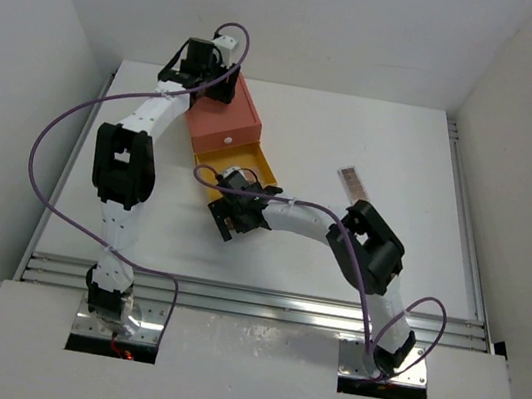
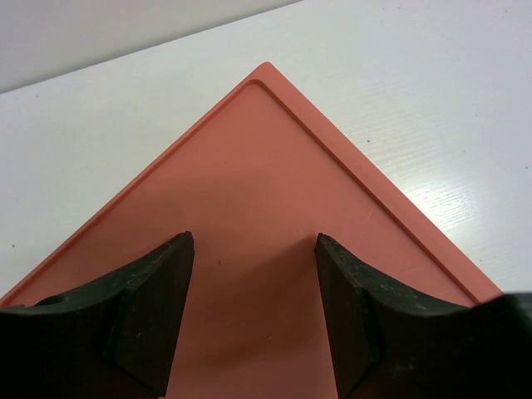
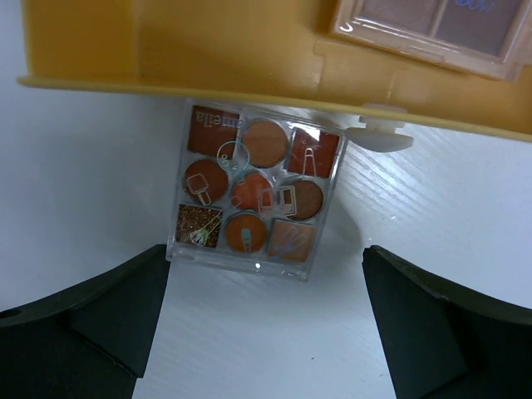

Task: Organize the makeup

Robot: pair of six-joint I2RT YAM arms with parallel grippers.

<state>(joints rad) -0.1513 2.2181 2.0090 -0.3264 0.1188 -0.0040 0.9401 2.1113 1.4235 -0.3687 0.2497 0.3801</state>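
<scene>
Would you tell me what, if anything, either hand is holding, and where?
Nothing: right hand open over the square palette, left hand open over the box.

A: Clearance round the square palette (image 3: 253,191)?
B: Bare table (image 3: 249,349) to its left, right and below, right wrist view. Upper edge blocked: yellow drawer (image 3: 166,50) sits against it, and the knob (image 3: 378,133) juts out at upper right.
A: Overhead?
B: Far right open. Long palette (image 1: 355,183) lies right of centre. Orange box (image 1: 224,112) and left arm (image 1: 125,162) crowd the upper left.

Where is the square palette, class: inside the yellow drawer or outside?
Outside: the square palette lies on the white table, in front of the yellow drawer.
</scene>
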